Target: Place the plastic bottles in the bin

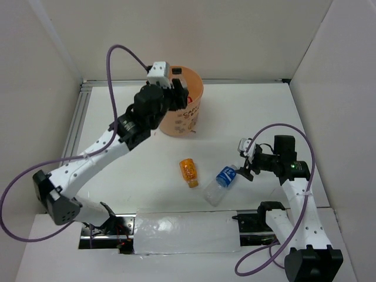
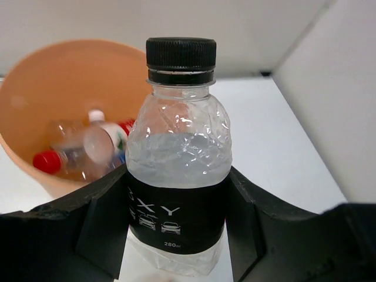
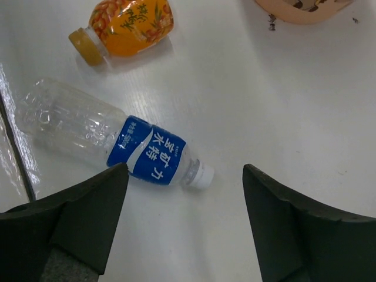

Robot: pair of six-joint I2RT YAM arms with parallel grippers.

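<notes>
White table (image 1: 264, 117): left gripper (image 2: 179, 202) clamps black-label bottle (image 2: 179, 147) at bin (image 2: 70, 47) rim; right gripper (image 3: 185, 194) wide.

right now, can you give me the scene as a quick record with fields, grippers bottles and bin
left gripper: shut on the black-labelled bottle, at the bin
right gripper: open, over the cap end of the blue-labelled bottle, not gripping it
on the table: blue-labelled bottle and orange bottle, both lying down, apart
in the bin: at least a red-capped bottle and a white-capped bottle
not yet in the bin: three bottles
</notes>
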